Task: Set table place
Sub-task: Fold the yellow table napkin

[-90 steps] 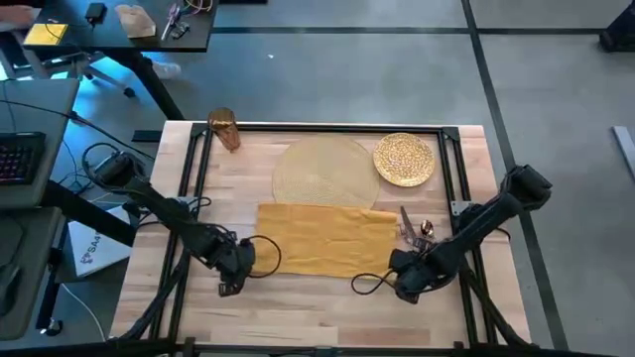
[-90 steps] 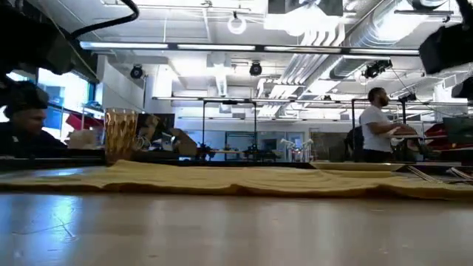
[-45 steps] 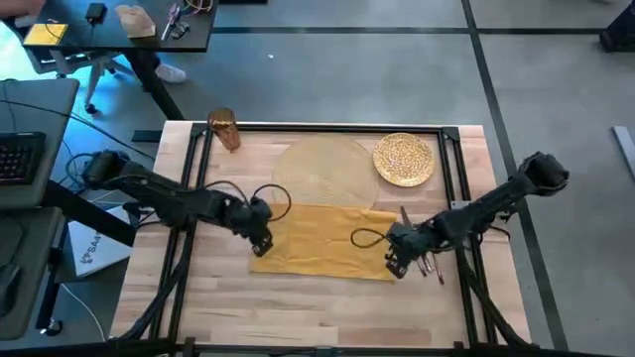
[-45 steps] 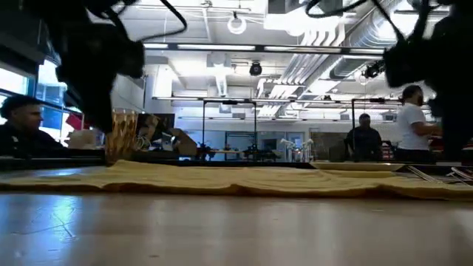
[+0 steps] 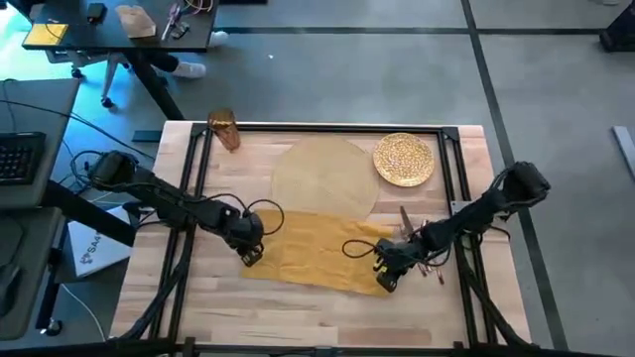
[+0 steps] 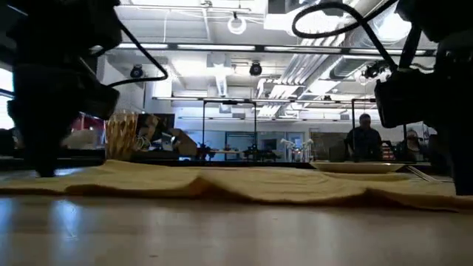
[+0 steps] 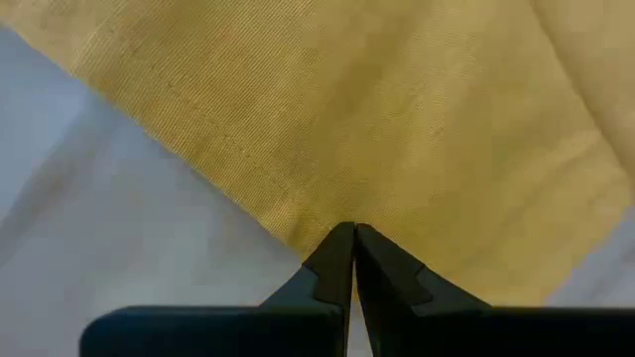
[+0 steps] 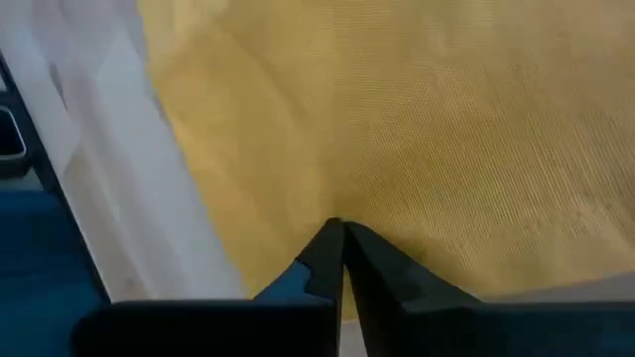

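On the bench (image 5: 298, 307), both pincers pinch the yellow napkin (image 5: 317, 248).
Left pincer (image 5: 250, 255) is clamped on the napkin's left corner, right pincer (image 5: 385, 281) on its near right corner — fingers pressed together over cloth (both wrist views show this). Napkin lies rumpled just before the placemat (image 5: 324, 175); plate (image 5: 404, 159) sits beside the mat, cup (image 5: 224, 129) at the far left — cutlery (image 5: 429, 260) right of the napkin.
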{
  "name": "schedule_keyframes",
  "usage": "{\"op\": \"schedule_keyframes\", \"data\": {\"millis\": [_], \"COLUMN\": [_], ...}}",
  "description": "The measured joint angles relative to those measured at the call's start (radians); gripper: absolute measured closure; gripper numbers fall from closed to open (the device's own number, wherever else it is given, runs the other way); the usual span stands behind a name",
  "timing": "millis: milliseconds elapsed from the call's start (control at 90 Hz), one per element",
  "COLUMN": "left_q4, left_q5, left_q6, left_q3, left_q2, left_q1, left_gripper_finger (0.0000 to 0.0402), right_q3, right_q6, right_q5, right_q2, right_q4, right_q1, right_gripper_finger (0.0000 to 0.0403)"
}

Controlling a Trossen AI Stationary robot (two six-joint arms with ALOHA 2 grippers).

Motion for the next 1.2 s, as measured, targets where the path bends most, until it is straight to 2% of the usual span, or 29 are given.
{"op": "schedule_keyframes", "data": {"millis": [178, 289, 356, 489, 622, 733, 856, 933, 1056, 1200], "left_q4": [-0.249, -0.284, -0.341, -0.318, -0.302, -0.274, -0.232, -0.214, -0.180, -0.137], "left_q5": [-0.056, -0.083, -0.103, -0.144, -0.217, -0.273, -0.274, -0.272, -0.244, -0.214], "left_q6": [0.016, 0.051, 0.077, 0.141, 0.192, 0.198, 0.224, 0.247, 0.270, 0.297], "left_q3": [0.055, 0.131, 0.168, 0.236, 0.266, 0.270, 0.270, 0.270, 0.270, 0.270], "left_q2": [-0.021, -0.053, -0.070, -0.099, -0.105, -0.105, -0.105, -0.104, -0.104, -0.104], "left_q1": [-0.011, -0.010, -0.005, 0.006, 0.018, 0.038, 0.058, 0.070, 0.085, 0.101], "left_gripper_finger": [0.0401, 0.0401, 0.0401, 0.0401, 0.0401, 0.0401, 0.0401, 0.0401, 0.0402, 0.0402], "right_q3": [0.093, 0.167, 0.197, 0.200, 0.148, 0.096, 0.039, 0.030, 0.020, 0.021], "right_q6": [-0.074, -0.083, -0.049, 0.065, 0.121, 0.111, 0.034, -0.028, -0.143, -0.294], "right_q5": [0.008, 0.005, 0.039, 0.121, 0.145, 0.126, 0.108, 0.106, 0.112, 0.041], "right_q2": [-0.021, -0.073, -0.122, -0.215, -0.309, -0.356, -0.341, -0.326, -0.285, -0.217], "right_q4": [-0.221, -0.360, -0.447, -0.565, -0.619, -0.621, -0.604, -0.566, -0.528, -0.486], "right_q1": [-0.034, -0.050, -0.068, -0.122, -0.223, -0.340, -0.445, -0.501, -0.571, -0.636], "right_gripper_finger": [0.0403, 0.0403, 0.0403, 0.0392, 0.0350, 0.0297, 0.0236, 0.0212, 0.0209, 0.0240]}}
